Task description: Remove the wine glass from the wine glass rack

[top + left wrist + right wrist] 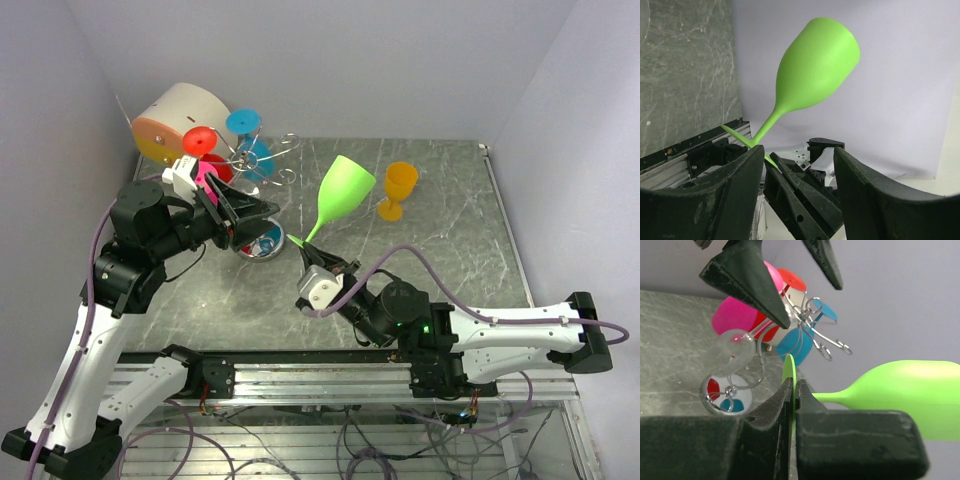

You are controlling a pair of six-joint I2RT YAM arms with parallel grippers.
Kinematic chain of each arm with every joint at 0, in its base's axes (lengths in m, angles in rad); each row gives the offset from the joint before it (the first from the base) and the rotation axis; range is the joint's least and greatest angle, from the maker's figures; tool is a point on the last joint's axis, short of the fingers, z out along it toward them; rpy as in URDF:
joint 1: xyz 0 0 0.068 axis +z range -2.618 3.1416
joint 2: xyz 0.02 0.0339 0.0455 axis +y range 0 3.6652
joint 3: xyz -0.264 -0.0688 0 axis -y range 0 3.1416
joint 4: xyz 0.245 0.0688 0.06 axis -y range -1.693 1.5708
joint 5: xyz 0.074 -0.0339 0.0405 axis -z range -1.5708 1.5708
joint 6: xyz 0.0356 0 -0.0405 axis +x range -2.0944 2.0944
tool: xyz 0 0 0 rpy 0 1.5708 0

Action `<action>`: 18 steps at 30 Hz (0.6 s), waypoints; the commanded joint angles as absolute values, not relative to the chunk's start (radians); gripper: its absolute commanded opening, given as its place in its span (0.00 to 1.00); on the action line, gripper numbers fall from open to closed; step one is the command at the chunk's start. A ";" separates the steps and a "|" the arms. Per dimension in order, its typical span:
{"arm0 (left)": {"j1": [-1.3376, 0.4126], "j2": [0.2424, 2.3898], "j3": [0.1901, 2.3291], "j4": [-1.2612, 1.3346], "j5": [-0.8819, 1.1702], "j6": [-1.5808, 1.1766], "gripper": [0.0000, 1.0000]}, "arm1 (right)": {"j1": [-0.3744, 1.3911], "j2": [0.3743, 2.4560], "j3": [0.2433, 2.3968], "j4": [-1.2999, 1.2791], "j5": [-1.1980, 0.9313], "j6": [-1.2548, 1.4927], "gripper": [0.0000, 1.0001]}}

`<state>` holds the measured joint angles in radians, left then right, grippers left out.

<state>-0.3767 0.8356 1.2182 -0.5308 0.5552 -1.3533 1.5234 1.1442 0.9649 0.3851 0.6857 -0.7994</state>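
Pinching the foot of a lime-green plastic wine glass (345,190) in our right gripper (793,387), we held it off the silver wire rack (264,158), left gripper (799,165) agape.

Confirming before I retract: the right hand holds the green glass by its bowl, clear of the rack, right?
No. The right hand pinches the green glass by its flat foot, not its bowl, as the right wrist view shows. It is clear of the rack.

beige drum (185,105) with orange face lies at the marble table's (450,260) back-left corner.
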 commanded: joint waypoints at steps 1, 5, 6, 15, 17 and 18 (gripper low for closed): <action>-0.380 0.815 1.204 -0.565 0.618 -1.372 0.68 | 1.545 1.149 0.959 0.551 0.711 -0.912 0.00; -0.380 0.812 1.206 -0.573 0.622 -1.369 0.68 | 1.556 1.165 0.953 0.616 0.702 -0.964 0.00; -0.380 0.812 1.207 -0.575 0.623 -1.366 0.68 | 1.557 1.171 0.955 0.623 0.697 -0.976 0.00; -0.379 0.802 1.182 -0.546 0.641 -1.390 0.68 | 1.562 1.256 0.959 0.763 0.652 -1.110 0.00; -0.380 0.800 1.177 -0.541 0.645 -1.393 0.68 | 1.563 1.268 0.960 0.781 0.637 -1.126 0.00; -0.380 0.798 1.174 -0.540 0.646 -1.391 0.67 | 1.564 1.272 0.960 0.785 0.630 -1.128 0.00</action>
